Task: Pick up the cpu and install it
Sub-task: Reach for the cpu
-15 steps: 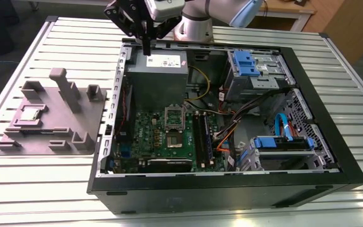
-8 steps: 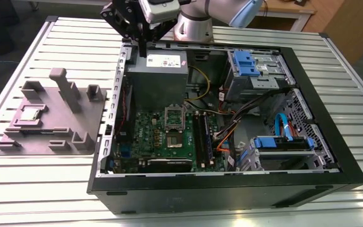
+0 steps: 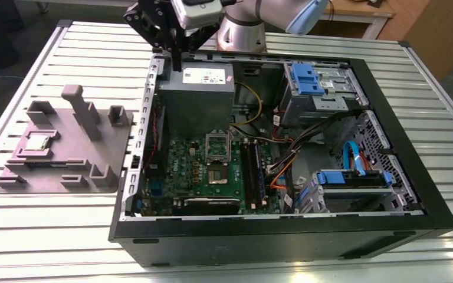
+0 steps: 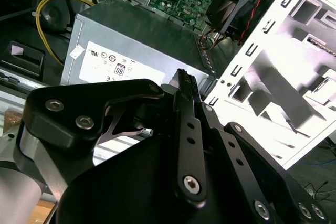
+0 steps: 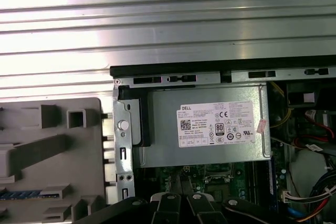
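Gripper [image 3: 177,59] hovers over the far edge of the power supply [image 3: 195,94], at the back of the open case. Jaws look pressed together, though the angle is poor, with nothing between them. The cpu [image 3: 38,141] lies flat on the grey fixture tray [image 3: 92,162] on the desk. That puts it well apart from the jaws, outside the case wall toward the exterior view's left.

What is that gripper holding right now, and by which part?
Nothing. The gripper hangs empty above the power supply; the cpu lies on the grey tray outside the case.
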Tool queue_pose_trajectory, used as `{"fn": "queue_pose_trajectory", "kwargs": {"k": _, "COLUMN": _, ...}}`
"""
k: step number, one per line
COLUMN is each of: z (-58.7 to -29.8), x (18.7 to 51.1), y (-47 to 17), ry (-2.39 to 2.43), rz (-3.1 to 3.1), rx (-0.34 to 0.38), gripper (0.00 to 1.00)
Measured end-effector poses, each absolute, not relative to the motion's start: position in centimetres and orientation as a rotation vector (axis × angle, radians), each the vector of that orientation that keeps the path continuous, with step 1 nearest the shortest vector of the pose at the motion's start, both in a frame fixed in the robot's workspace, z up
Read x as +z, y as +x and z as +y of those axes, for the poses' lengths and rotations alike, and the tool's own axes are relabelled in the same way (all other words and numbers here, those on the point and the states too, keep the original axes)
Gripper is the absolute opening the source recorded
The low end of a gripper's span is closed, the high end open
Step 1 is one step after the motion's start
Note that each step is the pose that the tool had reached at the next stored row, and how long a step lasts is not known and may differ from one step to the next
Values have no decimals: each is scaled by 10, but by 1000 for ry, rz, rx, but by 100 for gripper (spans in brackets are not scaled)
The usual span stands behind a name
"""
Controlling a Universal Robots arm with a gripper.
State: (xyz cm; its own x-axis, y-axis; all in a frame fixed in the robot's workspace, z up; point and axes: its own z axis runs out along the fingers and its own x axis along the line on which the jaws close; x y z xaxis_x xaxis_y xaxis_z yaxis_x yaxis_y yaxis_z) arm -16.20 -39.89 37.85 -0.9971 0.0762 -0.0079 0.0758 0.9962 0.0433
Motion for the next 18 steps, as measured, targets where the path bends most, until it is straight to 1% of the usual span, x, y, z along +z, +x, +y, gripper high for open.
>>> {"fn": "queue_pose_trajectory", "kwargs": {"k": 18, "z": -399, "x": 378, "y": -166, "ry": 119, "rz": 3129, "rx": 67, "gripper": 10}}
